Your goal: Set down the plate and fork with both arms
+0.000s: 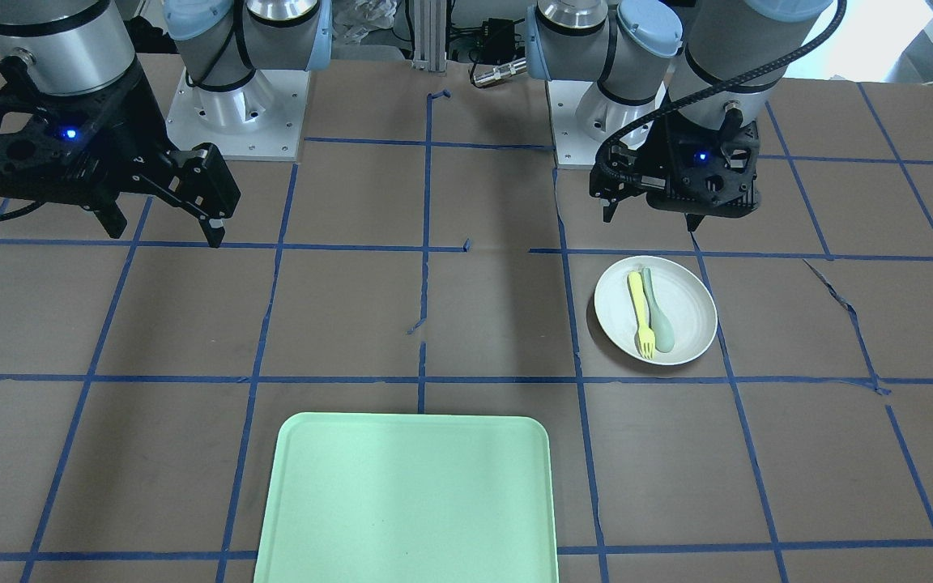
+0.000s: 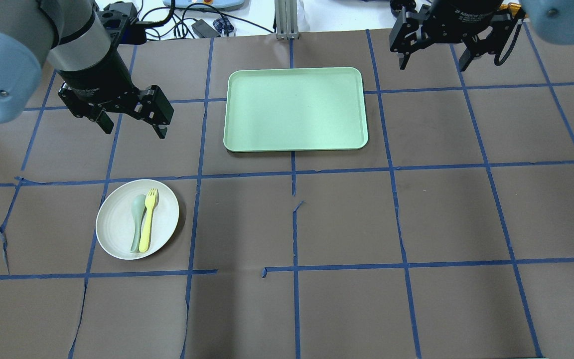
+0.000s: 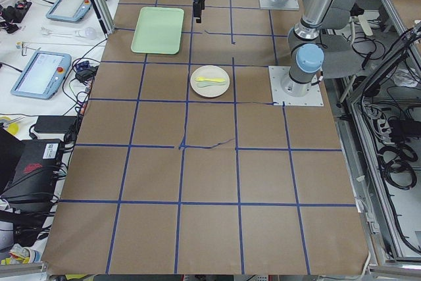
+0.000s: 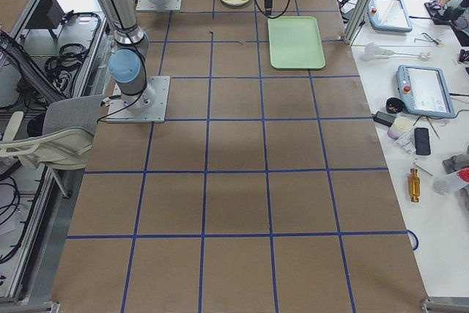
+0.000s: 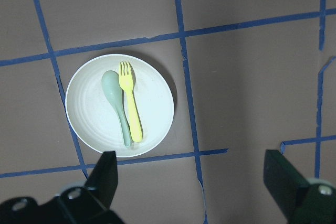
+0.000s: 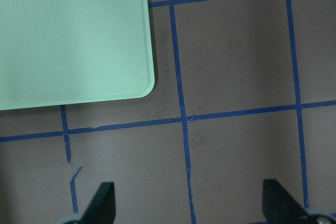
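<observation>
The off-white plate (image 2: 165, 209) sits on the brown table on my left side, with the yellow fork (image 2: 147, 222) and a grey-green spoon (image 2: 136, 222) lying side by side on it. My left gripper (image 2: 133, 130) is open and empty, hovering above the table just beyond the plate. In the left wrist view the plate (image 5: 152, 103) and fork (image 5: 131, 103) lie ahead of the open left gripper (image 5: 194, 182). My right gripper (image 2: 433, 66) is open and empty, high over the far right of the table. In the front view the plate (image 1: 689, 308) lies below the left gripper (image 1: 651, 219).
A rectangular mint-green tray (image 2: 294, 109) lies at the far middle of the table, between the two grippers; its corner shows in the right wrist view (image 6: 73, 35). Blue tape lines grid the brown table cover. Cables and devices lie beyond the far edge.
</observation>
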Controlling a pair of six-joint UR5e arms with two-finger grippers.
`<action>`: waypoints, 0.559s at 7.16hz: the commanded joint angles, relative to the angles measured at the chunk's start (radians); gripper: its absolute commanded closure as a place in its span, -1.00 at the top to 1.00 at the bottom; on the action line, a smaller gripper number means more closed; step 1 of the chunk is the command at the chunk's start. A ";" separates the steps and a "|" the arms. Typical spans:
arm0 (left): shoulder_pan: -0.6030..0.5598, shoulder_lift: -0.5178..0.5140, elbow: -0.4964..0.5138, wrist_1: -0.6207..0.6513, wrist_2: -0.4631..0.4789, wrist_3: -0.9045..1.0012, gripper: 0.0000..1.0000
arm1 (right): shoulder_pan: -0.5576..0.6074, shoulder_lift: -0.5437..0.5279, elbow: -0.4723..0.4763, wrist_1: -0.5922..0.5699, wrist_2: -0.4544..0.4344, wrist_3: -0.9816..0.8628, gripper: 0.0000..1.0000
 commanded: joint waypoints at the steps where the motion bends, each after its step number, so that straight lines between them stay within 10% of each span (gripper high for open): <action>1: -0.003 0.003 -0.006 -0.001 0.001 -0.002 1.00 | 0.000 -0.002 0.000 0.000 0.000 0.001 1.00; 4: 0.039 -0.017 -0.008 0.076 0.003 0.003 1.00 | 0.000 0.000 0.000 -0.002 0.001 0.001 1.00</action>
